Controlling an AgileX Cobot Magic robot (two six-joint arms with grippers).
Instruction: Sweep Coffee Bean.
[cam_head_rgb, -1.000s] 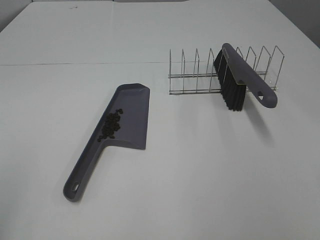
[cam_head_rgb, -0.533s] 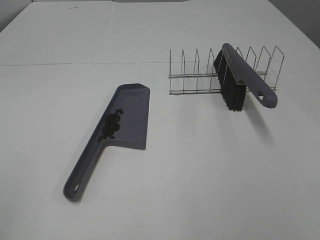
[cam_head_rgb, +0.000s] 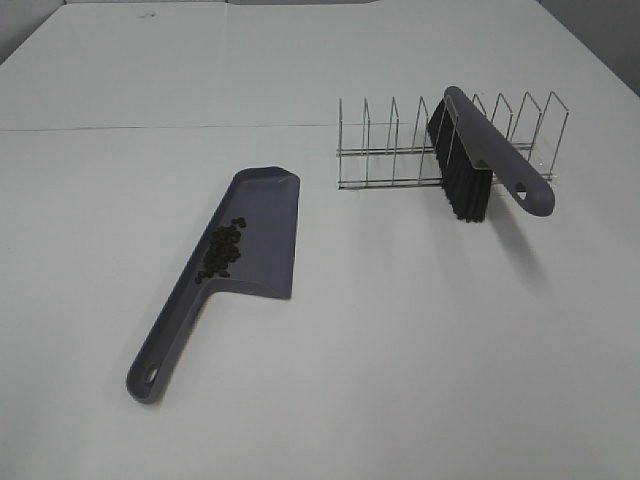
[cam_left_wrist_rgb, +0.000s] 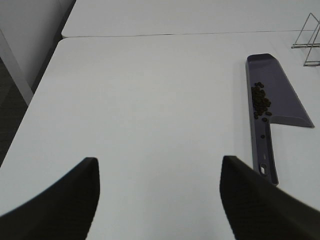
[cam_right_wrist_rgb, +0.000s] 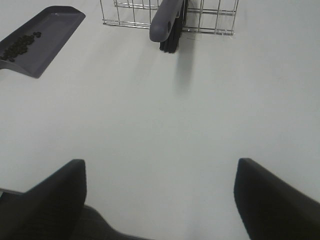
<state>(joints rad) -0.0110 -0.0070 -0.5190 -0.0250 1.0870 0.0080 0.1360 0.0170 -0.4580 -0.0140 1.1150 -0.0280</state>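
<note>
My left jaws (cam_left_wrist_rgb: 157, 192) and right jaws (cam_right_wrist_rgb: 160, 197) stood released, gripping nothing, above the bare white bench (cam_head_rgb: 400, 330). The coffee beans (cam_head_rgb: 222, 250) lay clustered inside the grey dustpan (cam_head_rgb: 262, 235), near its handle. Well apart from the dustpan, the brush (cam_head_rgb: 480, 160) leaned in the wire rack (cam_head_rgb: 400, 150).

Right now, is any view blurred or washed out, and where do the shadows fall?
Exterior high: sharp, even light, soft shadow beside the brush. Left wrist: coffee beans crisp, tool fingers dark and blurred. Right wrist: table bright, no glare, faint shadow below the brush.
</note>
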